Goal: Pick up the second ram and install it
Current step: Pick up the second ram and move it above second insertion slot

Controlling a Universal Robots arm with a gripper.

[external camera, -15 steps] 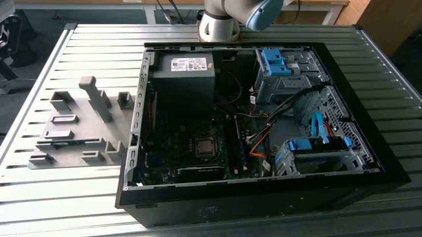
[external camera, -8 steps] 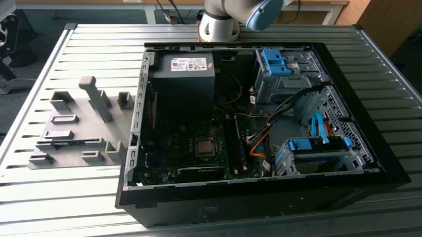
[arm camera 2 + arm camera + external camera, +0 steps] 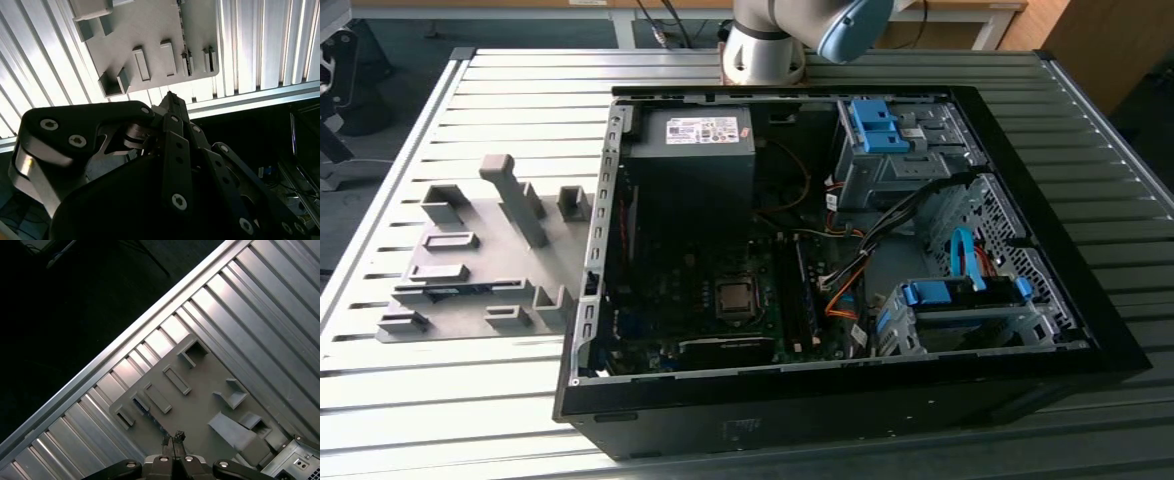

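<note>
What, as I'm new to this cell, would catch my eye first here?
The open black computer case lies on the ribbed metal table, its inside bared. At the exterior view's left sits a grey fixture plate holding the second ram; the shut gripper hangs above it.

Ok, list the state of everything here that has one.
end effector: shut, empty, above the grey fixture.
second ram: lying in the fixture, not picked up.
computer case: open, side panel off, lying on its side.
</note>
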